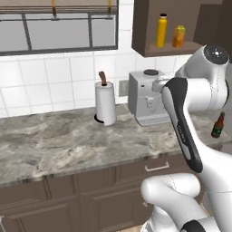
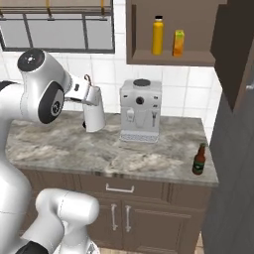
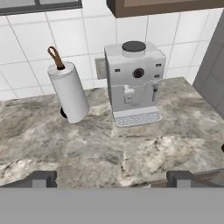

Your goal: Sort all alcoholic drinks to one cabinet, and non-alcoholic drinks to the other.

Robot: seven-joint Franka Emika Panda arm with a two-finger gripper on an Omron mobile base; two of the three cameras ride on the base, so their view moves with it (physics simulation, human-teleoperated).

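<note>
This is a home kitchen. A marbled grey stone counter (image 2: 109,154) runs along a wall of white square tiles (image 1: 45,81), with brown wooden drawers and doors (image 2: 124,213) with silver handles beneath it. On the counter stand a grey coffee machine (image 3: 133,83) and, at its 9 o'clock, an upright paper towel roll (image 3: 70,92) on a holder. A beer bottle (image 2: 199,159) stands near the counter's edge, at 4 o'clock from the machine. At 12 o'clock above the machine hangs an open dark brown wall cabinet (image 2: 168,58) holding 2 drinks, a yellow-orange bottle (image 2: 158,34) and a juice carton (image 2: 178,43). A window (image 1: 59,27) sits at 10 o'clock.
</note>
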